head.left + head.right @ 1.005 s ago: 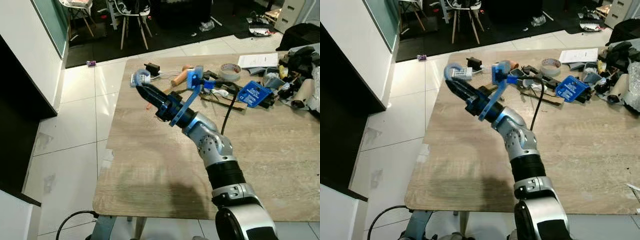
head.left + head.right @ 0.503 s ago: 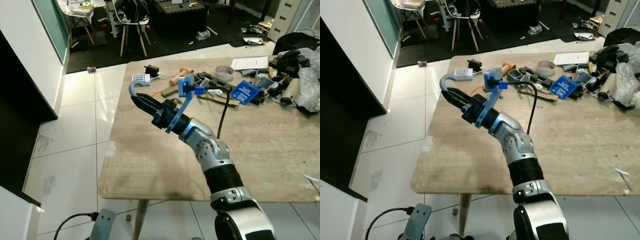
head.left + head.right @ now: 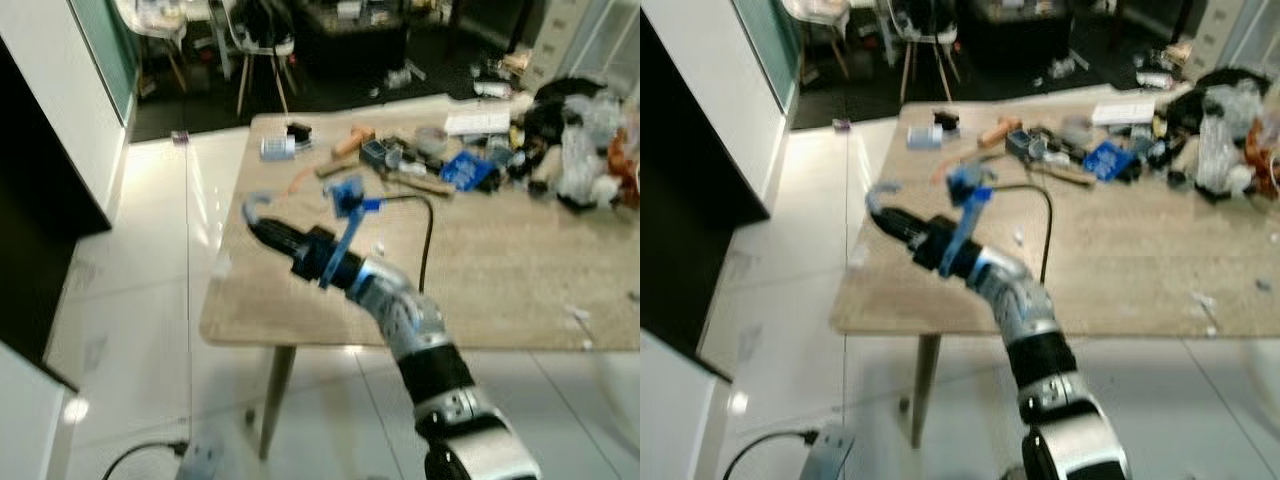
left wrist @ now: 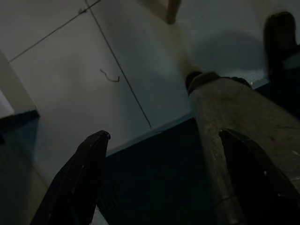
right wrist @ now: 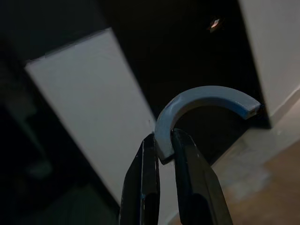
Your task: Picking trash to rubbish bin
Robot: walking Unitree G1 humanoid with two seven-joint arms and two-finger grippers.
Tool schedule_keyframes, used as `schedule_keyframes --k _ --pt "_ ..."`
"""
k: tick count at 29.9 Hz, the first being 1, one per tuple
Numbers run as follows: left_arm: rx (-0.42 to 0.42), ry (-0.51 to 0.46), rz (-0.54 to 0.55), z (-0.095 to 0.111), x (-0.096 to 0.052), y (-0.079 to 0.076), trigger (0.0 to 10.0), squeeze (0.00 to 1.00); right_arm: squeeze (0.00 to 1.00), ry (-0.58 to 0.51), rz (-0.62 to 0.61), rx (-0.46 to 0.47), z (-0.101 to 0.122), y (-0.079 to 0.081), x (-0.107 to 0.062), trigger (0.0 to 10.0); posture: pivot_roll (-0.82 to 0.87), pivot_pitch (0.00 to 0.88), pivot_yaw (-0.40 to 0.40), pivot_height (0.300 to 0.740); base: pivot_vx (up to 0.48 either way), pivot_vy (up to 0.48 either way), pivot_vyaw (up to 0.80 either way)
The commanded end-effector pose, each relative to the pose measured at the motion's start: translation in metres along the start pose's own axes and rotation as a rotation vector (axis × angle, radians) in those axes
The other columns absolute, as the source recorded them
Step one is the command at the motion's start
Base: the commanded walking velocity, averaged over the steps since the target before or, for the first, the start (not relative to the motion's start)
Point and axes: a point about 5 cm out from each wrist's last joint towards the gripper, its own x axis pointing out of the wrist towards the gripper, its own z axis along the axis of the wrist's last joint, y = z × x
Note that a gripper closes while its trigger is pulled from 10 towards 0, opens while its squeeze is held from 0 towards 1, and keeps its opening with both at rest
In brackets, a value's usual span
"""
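My right gripper (image 3: pixel 266 226) is shut on a curved grey-blue plastic piece (image 3: pixel 253 204), shaped like a half ring. It is held out in front of me, near the left edge of the wooden table (image 3: pixel 500 290). In the right wrist view the curved piece (image 5: pixel 201 101) arches out from between the two closed fingertips of that gripper (image 5: pixel 162 140). My left gripper (image 4: pixel 164 135) hangs low over the white floor tiles, fingers spread wide with nothing between them. Both eye views are blurred.
Tools, a blue box (image 3: pixel 463 170), tape and bags (image 3: pixel 585 150) clutter the far side of the table. A dark cabinet and white wall (image 3: pixel 50 130) stand to the left. Chairs (image 3: pixel 255 40) are behind the table. A black cable (image 3: pixel 150 455) hangs from my left arm above the tiles.
The whole picture has shifted and blurred: the camera has pulled back from the table. The right gripper still holds the curved piece, now nearer the table's left edge.
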Motion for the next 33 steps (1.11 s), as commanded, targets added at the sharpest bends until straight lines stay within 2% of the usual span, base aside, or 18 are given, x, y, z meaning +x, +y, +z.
schedule_keyframes --k 1,4,5,6,8,10,15,19,20,21,22,24,26,27,28,31,32,33 --pt "0.002 0.061 -0.01 -0.016 -0.002 -0.001 10.0 0.0 0.0 0.114 -0.008 0.008 -0.021 -0.002 -0.006 10.0 -0.09 0.023 0.074 0.74 -0.307 0.0 0.0" --pt "0.002 0.062 -0.01 -0.016 -0.002 -0.002 10.0 0.0 0.0 0.138 -0.009 0.002 -0.025 -0.003 -0.007 10.0 -0.09 0.023 0.074 0.74 -0.307 0.0 0.0" --pt "0.004 0.064 -0.011 -0.017 -0.003 -0.001 10.0 0.0 0.0 0.211 0.038 0.003 -0.041 0.002 -0.011 10.0 -0.09 0.023 0.078 0.74 -0.304 0.0 0.0" --pt "0.004 0.064 -0.011 -0.017 -0.003 -0.001 10.0 0.0 0.0 0.211 0.038 0.003 -0.041 0.002 -0.011 10.0 -0.09 0.023 0.078 0.74 -0.304 0.0 0.0" --pt "0.007 0.066 -0.01 -0.018 -0.003 -0.001 10.0 0.0 0.0 0.316 0.118 0.007 -0.064 0.011 -0.019 10.0 -0.09 0.024 0.078 0.74 -0.309 0.0 0.0" --pt "0.007 0.066 -0.01 -0.018 -0.003 -0.001 10.0 0.0 0.0 0.34 0.129 0.008 -0.069 0.012 -0.021 10.0 -0.09 0.024 0.078 0.74 -0.309 0.0 0.0" --pt "0.01 0.066 -0.01 -0.018 -0.003 -0.001 10.0 0.0 0.0 0.527 0.106 0.014 -0.106 0.008 -0.04 10.0 -0.09 0.021 0.079 0.74 -0.312 0.0 0.0" --pt "0.011 0.066 -0.01 -0.017 -0.003 -0.001 10.0 0.0 0.0 0.558 0.094 0.028 -0.114 0.007 -0.046 10.0 -0.09 0.022 0.079 0.74 -0.315 0.0 0.0" --pt "0.011 0.066 -0.01 -0.017 -0.003 -0.001 10.0 0.0 0.0 0.6 0.07 0.019 -0.121 0.004 -0.051 10.0 -0.09 0.021 0.079 0.74 -0.315 0.0 0.0" --pt "0.012 0.066 -0.01 -0.017 -0.002 -0.002 10.0 0.0 0.0 0.663 0.015 0.008 -0.13 0.0 -0.059 10.0 -0.09 0.021 0.079 0.74 -0.315 0.0 0.0" --pt "0.012 0.066 -0.01 -0.017 -0.002 -0.002 10.0 0.0 0.0 0.663 0.015 0.008 -0.13 0.0 -0.059 10.0 -0.09 0.021 0.079 0.74 -0.315 0.0 0.0" --pt "0.014 0.067 -0.012 -0.017 -0.002 -0.002 10.0 0.0 0.0 0.795 -0.17 -0.007 -0.151 -0.012 -0.082 10.0 -0.09 0.022 0.079 0.74 -0.315 0.0 0.0" --pt "0.014 0.067 -0.012 -0.017 -0.002 -0.002 10.0 0.0 0.0 0.865 -0.355 0.016 -0.165 -0.02 -0.105 10.0 -0.09 0.023 0.076 0.74 -0.313 0.0 0.0" --pt "0.014 0.067 -0.012 -0.017 -0.002 -0.002 10.0 0.0 0.0 0.865 -0.355 0.016 -0.165 -0.02 -0.105 10.0 -0.09 0.023 0.076 0.74 -0.315 0.0 0.0" --pt "0.014 0.067 -0.012 -0.017 -0.002 -0.003 10.0 0.0 0.0 0.888 -0.447 0.034 -0.171 -0.023 -0.117 10.0 -0.09 0.023 0.076 0.74 -0.315 0.0 0.0" --pt "0.013 0.068 -0.012 -0.018 -0.002 -0.003 10.0 0.0 0.0 0.986 -0.75 0.067 -0.188 -0.028 -0.167 10.0 -0.08 0.023 0.074 0.74 -0.315 0.0 0.0" --pt "0.013 0.068 -0.012 -0.018 -0.002 -0.003 10.0 0.0 0.0 0.986 -0.75 0.067 -0.188 -0.028 -0.167 10.0 -0.08 0.023 0.074 0.74 -0.315 0.0 0.0" --pt "0.012 0.069 -0.011 -0.018 -0.003 -0.003 10.0 0.0 0.0 1.01 -0.829 0.08 -0.192 -0.027 -0.182 10.0 -0.08 0.021 0.076 0.74 -0.315 0.0 0.0"
